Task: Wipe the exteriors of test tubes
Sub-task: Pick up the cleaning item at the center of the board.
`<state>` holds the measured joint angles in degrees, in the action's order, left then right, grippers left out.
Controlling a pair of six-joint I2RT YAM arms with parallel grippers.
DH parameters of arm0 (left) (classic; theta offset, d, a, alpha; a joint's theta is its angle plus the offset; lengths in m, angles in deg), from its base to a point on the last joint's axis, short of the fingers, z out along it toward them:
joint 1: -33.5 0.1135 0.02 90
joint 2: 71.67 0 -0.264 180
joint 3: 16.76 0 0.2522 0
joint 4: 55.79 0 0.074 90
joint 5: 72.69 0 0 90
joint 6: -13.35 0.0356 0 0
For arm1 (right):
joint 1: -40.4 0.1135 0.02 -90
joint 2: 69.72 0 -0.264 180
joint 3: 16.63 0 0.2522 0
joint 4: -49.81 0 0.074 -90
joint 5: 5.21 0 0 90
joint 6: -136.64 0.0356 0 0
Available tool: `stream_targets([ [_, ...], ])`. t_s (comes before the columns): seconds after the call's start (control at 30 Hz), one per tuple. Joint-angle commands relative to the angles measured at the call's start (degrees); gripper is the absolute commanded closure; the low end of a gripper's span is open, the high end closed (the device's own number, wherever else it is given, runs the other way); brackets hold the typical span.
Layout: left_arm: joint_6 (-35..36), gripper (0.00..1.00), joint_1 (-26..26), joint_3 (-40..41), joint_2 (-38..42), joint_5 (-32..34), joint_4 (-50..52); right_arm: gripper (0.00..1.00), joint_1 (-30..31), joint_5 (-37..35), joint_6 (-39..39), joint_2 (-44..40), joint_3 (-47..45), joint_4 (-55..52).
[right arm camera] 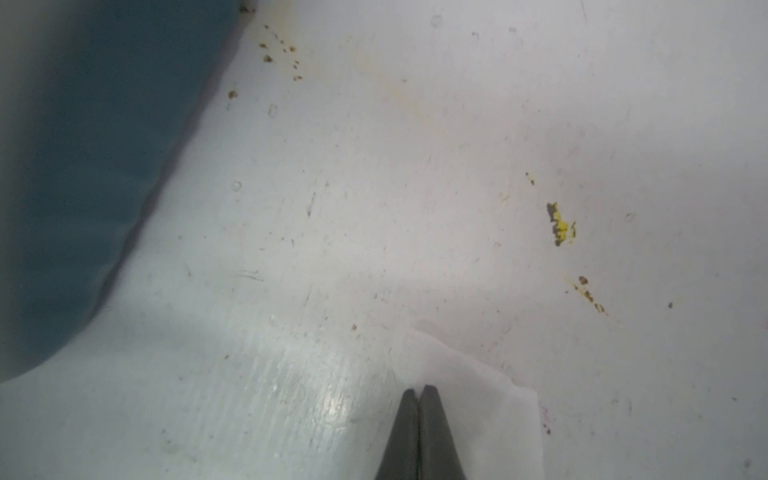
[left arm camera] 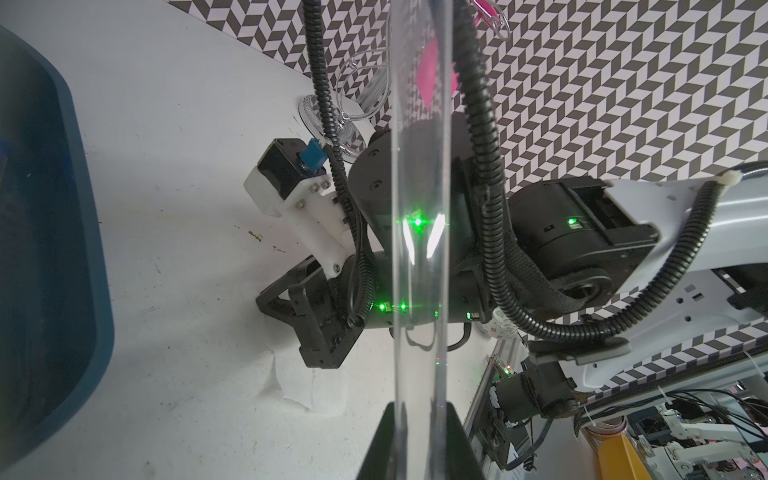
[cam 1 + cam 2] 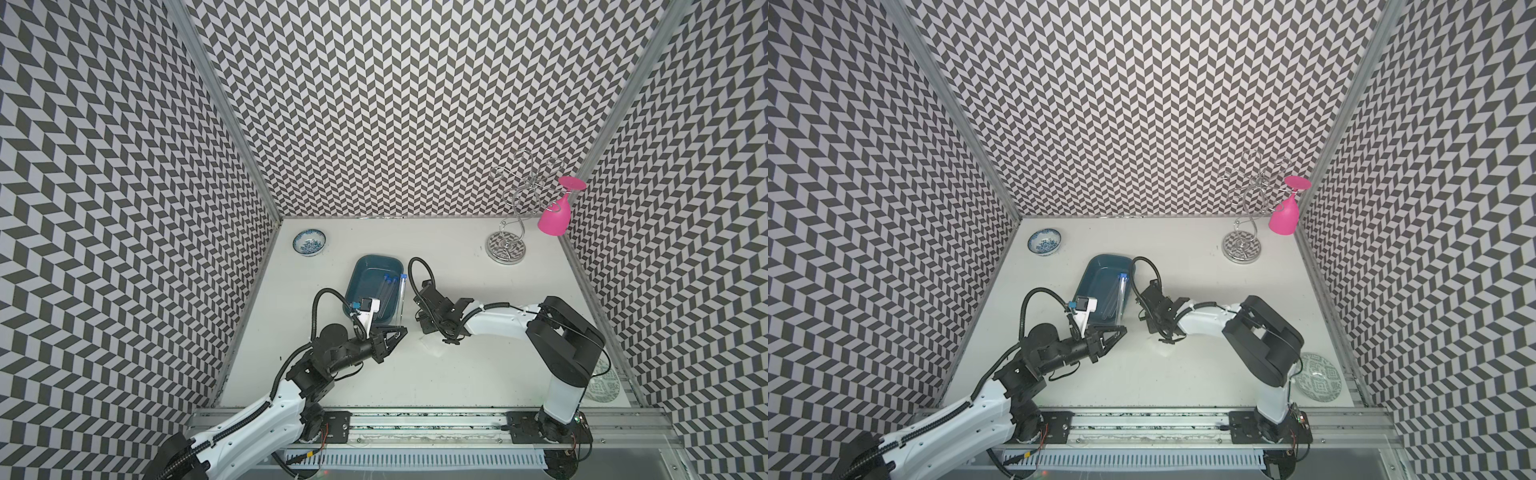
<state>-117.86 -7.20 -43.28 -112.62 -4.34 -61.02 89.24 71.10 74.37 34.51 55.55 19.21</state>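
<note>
Two robot arms work over a scuffed white table (image 3: 478, 374) inside a booth with black-and-white chevron walls.

The left gripper (image 3: 400, 331) is clamped on one test tube (image 3: 402, 303), gripping it near its rounded end. The tube is long, thin and clear. Its small blue cap (image 3: 402, 275) is at the far end from the gripper, and in both top views it shows against the right rim of a teal tray (image 3: 361, 266). The tube is held nearer level than upright. In the left wrist view its glass shows bright streaks and green glints.

The other test tubes (image 3: 385, 293) lie side by side inside the tray. They are equally slim and clear, and at least two blue caps show at their far ends.

The right gripper (image 1: 419, 390) is low over the table, just right of the tray. Its dark jaws are pressed together, with the tips on a small white wipe (image 1: 478, 399) that lies on the table. I cannot tell whether a fold of it is caught between them.

Yellow-brown crumbs (image 1: 561, 226) speckle the table near the wipe. At the back left is a blue-and-white bowl (image 3: 309, 242). At the back right, a pink glass (image 3: 555, 216) hangs upside down from a wire rack (image 3: 505, 245). A patterned plate (image 3: 1318, 376) sits near the right arm's base.
</note>
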Motion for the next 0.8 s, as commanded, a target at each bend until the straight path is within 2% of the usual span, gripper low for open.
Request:
stream_targets([
  [0.0, 0.32, 0.84, 0.28, -0.23, -0.64, 0.22, -0.39, 1.0, -1.77, 2.72, 1.76, -3.3, -2.67, -1.77],
  [0.37, 1.61, 0.84, 0.19, -1.59, -3.84, -1.44, -1.33, 1.0, -7.77, 17.78, 4.69, -20.46, -2.65, 2.76],
  [0.57, 0.79, 0.83, 0.19, -2.23, -7.65, -2.79, -5.03, 1.0, -10.14, 26.68, 7.29, -29.61, -3.65, 7.14],
  [0.77, 0.47, 0.83, 0.19, -4.79, -12.94, -4.32, -8.58, 1.0, -10.23, 30.96, 11.92, -36.75, -4.56, 12.81],
])
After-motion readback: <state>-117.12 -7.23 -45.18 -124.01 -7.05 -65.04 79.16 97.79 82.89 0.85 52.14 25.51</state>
